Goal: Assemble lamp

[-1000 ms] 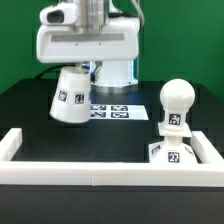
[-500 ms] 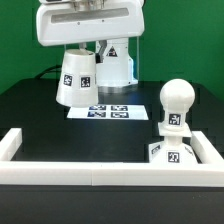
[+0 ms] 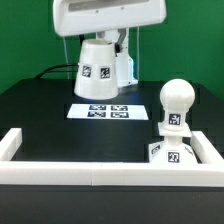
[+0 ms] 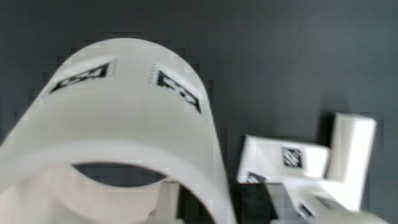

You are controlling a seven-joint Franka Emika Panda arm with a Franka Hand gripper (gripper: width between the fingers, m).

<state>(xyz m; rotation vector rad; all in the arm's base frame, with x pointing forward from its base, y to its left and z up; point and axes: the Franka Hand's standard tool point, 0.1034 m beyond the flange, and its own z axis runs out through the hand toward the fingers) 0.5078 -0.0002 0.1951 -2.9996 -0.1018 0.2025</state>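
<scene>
My gripper is shut on the white conical lamp shade and holds it in the air above the black table, over the marker board. The shade carries black-white tags on its side. In the wrist view the shade fills most of the picture, with my fingers at its narrow top rim. The ball-shaped bulb stands upright on the small square tagged base, at the exterior view's right, near the frame corner. The base also shows in the wrist view.
A white rail frame runs along the table's front, with short side arms at both ends. The robot's white base column stands behind the marker board. A frame corner shows in the wrist view.
My gripper has lifted the shade and carried it toward the exterior view's right, from low over the table's left part to above the marker board. Bulb and base have not moved.
</scene>
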